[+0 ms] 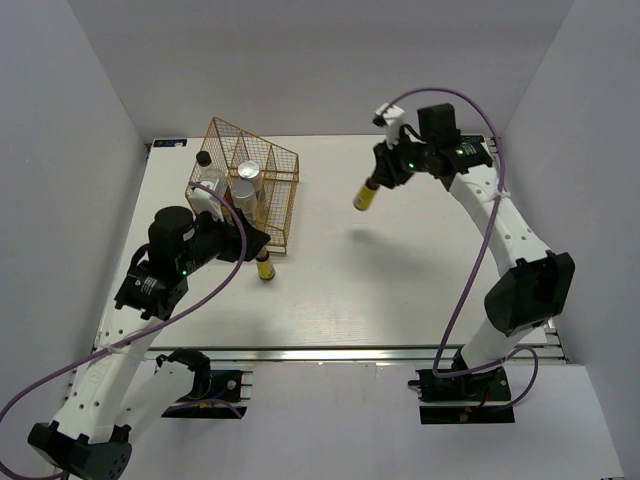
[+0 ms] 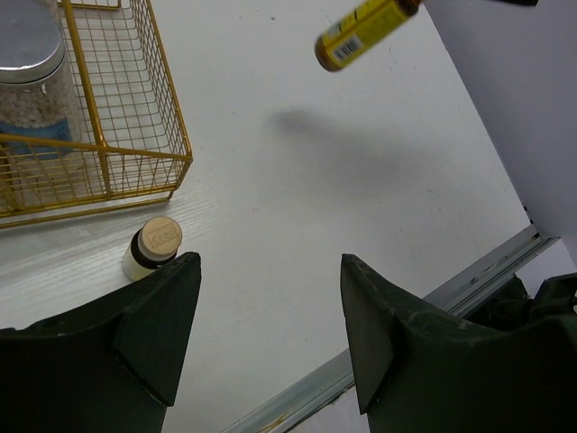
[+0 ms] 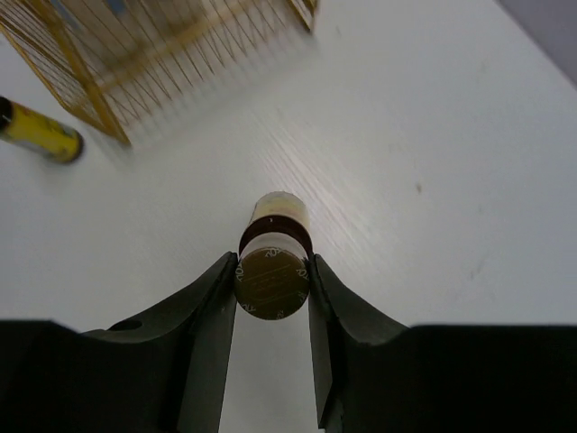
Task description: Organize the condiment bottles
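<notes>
Over the white tabletop point(image 1: 400, 280) a yellow bottle point(image 1: 366, 196), judged light and slick, is pinched at its cap by the right jaws, left jaws open.

The left arm point(image 1: 108, 372) and right arm point(image 1: 500, 215) are white with black joints, green lights point(image 1: 183, 271) and purple cables point(image 1: 440, 91); the left gripper point(image 2: 270, 262) has dark wedge-shaped fingers point(image 2: 158, 334).

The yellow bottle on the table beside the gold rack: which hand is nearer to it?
Left. The left hand hovers open just above and beside the yellow bottle, not touching it. The right hand is far across the table, lifted, gripping the other yellow bottle.
</notes>
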`<state>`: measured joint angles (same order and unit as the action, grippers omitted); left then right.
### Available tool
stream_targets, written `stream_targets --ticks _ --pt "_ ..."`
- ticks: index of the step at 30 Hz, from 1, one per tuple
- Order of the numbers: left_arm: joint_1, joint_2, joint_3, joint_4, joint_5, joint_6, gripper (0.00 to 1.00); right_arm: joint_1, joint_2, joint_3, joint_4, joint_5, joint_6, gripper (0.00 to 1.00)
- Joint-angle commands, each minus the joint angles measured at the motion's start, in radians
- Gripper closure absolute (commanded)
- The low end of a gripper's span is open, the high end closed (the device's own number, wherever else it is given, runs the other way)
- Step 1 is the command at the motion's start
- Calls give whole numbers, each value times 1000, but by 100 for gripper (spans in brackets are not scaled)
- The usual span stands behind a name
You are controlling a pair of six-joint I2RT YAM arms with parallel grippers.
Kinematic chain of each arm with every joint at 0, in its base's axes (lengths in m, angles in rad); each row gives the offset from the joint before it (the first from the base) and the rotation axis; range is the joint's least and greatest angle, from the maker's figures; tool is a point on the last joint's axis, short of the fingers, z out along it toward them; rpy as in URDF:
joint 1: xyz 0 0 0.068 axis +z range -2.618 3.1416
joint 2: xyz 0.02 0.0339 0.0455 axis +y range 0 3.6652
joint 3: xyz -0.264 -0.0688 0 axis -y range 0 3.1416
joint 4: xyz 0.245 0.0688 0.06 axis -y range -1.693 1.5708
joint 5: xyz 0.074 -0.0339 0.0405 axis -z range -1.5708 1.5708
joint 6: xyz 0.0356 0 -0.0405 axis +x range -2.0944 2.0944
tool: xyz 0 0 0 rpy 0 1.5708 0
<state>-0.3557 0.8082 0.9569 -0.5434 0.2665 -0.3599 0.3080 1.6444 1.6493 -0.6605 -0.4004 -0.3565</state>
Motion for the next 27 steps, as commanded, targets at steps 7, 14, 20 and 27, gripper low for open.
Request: stream_targets --ticks 7,14,20,27 --pt "3 -89 -12 -78 -59 -14 25 220 288 496 105 -37 123 100" --pt "3 -132 -29 -99 -87 -31 25 292 405 647 208 20 151 100" --pt "3 -144 -44 -112 -90 -34 24 347 454 691 248 40 148 100" --pt "3 -145 -56 -113 -98 -31 24 387 500 690 297 63 131 100"
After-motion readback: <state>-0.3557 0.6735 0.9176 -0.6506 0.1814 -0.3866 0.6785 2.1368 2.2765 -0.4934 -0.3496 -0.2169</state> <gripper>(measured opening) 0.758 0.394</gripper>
